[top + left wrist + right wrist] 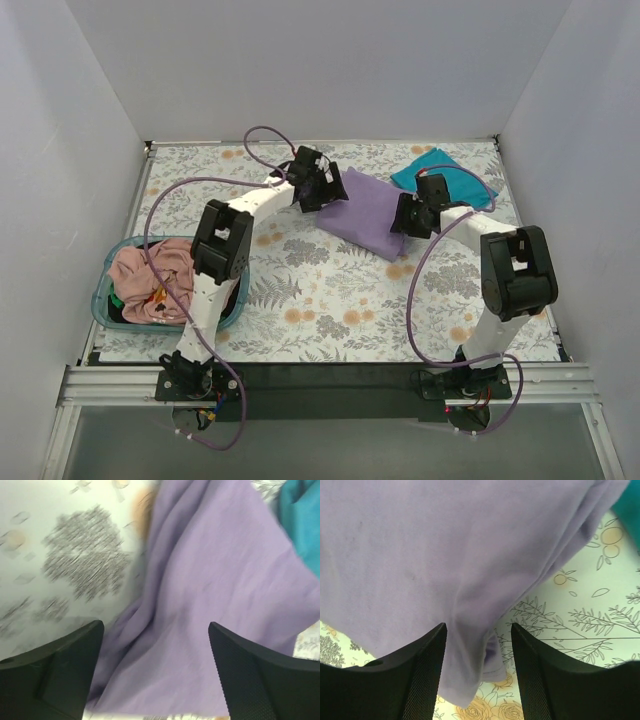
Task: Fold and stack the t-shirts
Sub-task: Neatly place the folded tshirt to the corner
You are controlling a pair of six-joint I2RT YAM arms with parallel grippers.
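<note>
The lavender-purple t-shirt [365, 215] lies folded in a thick rectangle at the middle back of the table. My left gripper [318, 188] is over its left edge, and in the left wrist view [156, 630] it is wide open with purple cloth [210, 580] below. My right gripper [408, 215] is at the shirt's right edge. In the right wrist view [478, 630] it is open, with the shirt's folded corner [470, 670] between the fingers. The teal-blue t-shirt [445, 175] lies folded at the back right. Dusty pink t-shirts [150, 275] are heaped in the basket.
The round teal plastic basket [105, 300] stands at the left near edge, beside the left arm. The table has a floral cloth [330, 300]. White walls close in the back and both sides. A strip of teal cloth shows in the left wrist view [302, 520].
</note>
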